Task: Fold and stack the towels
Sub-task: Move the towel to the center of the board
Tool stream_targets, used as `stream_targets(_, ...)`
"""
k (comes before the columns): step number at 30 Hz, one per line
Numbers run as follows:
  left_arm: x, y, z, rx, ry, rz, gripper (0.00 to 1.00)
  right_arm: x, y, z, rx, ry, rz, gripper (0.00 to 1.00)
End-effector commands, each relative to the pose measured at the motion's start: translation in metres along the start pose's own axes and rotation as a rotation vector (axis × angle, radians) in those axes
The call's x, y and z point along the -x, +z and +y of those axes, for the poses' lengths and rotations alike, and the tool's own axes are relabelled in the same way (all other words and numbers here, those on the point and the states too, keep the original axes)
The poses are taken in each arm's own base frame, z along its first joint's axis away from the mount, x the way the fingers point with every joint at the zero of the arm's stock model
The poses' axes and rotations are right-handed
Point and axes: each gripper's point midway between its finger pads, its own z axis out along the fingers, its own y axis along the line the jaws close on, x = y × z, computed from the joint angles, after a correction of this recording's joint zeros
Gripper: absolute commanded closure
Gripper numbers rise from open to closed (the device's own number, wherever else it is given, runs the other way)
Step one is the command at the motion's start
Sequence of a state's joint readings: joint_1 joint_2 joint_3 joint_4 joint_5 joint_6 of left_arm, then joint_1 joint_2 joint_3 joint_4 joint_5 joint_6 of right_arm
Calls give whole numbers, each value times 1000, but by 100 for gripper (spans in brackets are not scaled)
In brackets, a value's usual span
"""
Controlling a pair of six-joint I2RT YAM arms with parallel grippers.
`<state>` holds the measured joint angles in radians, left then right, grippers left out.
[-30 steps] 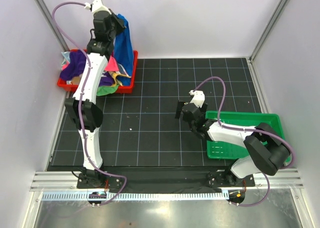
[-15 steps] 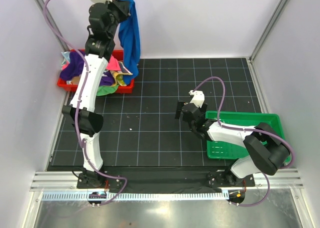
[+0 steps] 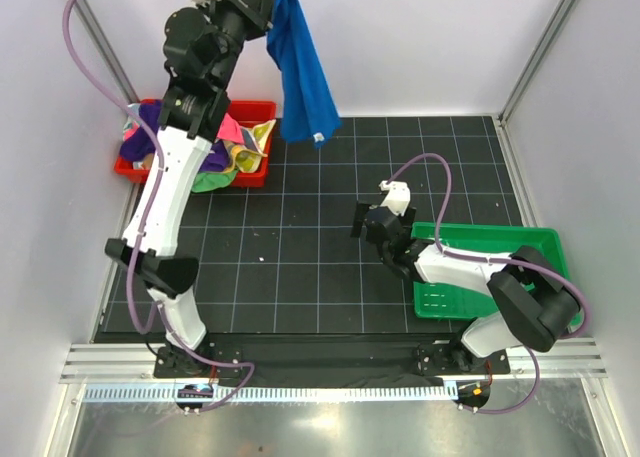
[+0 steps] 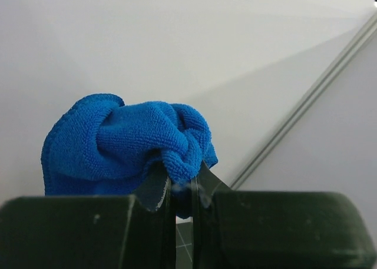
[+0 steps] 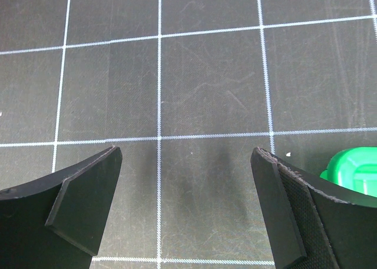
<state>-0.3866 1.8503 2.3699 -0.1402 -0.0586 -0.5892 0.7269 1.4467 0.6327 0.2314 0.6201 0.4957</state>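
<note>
at the far left corner of the worktop [image 3: 300,277], the left arm has swung higher and inward, lifting the royal blue towel [image 3: 302,72] clear of the red tray [image 3: 256,108], where the other towels [image 3: 165,132] stay heaped. the left claw [image 4: 182,183] pinches its bunched edge. the right claw [image 5: 185,163] waits wide open near the middle, unmoved. laying the towel flat looks next.

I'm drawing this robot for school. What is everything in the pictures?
blue towel: one, blue, hanging from the left tool
other towels: several, purple, pink, green, yellow, heaped in the red tray
red tray: one, red, far left corner
green tray: one, green, near right
mat: one, black with white grid, tabletop
left tool: one, black, high up, shut on the blue towel
right tool: one, black, open, low over the mat
</note>
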Motion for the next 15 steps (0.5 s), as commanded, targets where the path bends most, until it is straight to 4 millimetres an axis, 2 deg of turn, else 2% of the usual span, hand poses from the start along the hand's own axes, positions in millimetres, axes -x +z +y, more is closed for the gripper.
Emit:
stream_targets(1, 35, -26, -39, -80, 8, -74, 100, 29, -5, 0, -16, 62, -90, 0)
stream_targets(2, 24, -30, -33, -50, 4, -47, 100, 30, -6, -1, -19, 64, -95, 0)
stream_targets(3, 14, -36, -37, -49, -8, -25, 100, 31, -7, -3, -25, 67, -98, 0)
stream_targets(5, -3, -45, -28, 8, -25, 7, 100, 34, -9, -8, -40, 82, -115, 0)
stream_targets(6, -30, -60, -15, 51, -38, 66, 100, 35, -11, -10, -49, 84, -118, 0)
stream_targets(8, -46, -81, -13, 84, -105, 81, 100, 39, -16, -17, -71, 104, -137, 0)
stream_targets(9, -72, -107, 2, 125, -112, 135, 100, 41, -19, -21, -81, 112, -146, 0)
stream_targets(10, -85, -122, -2, 126, -135, 156, 100, 42, -21, -24, -89, 131, -152, 0)
stream_targets(11, -101, -136, 10, 184, -142, 171, 100, 38, -25, -31, -111, 128, -138, 0)
stream_targets(12, -91, -159, 5, 179, -162, 157, 100, 44, -31, -32, -106, 154, -144, 1)
stream_targets(13, -147, -188, 17, 214, -149, 276, 100, 42, -34, -32, -100, 163, -127, 1)
stream_targets(14, -160, -207, 19, 224, -155, 300, 100, 39, -37, -33, -106, 162, -95, 1)
stream_targets(15, -155, -229, 23, 259, -165, 281, 100, 36, -38, -28, -84, 169, -64, 3)
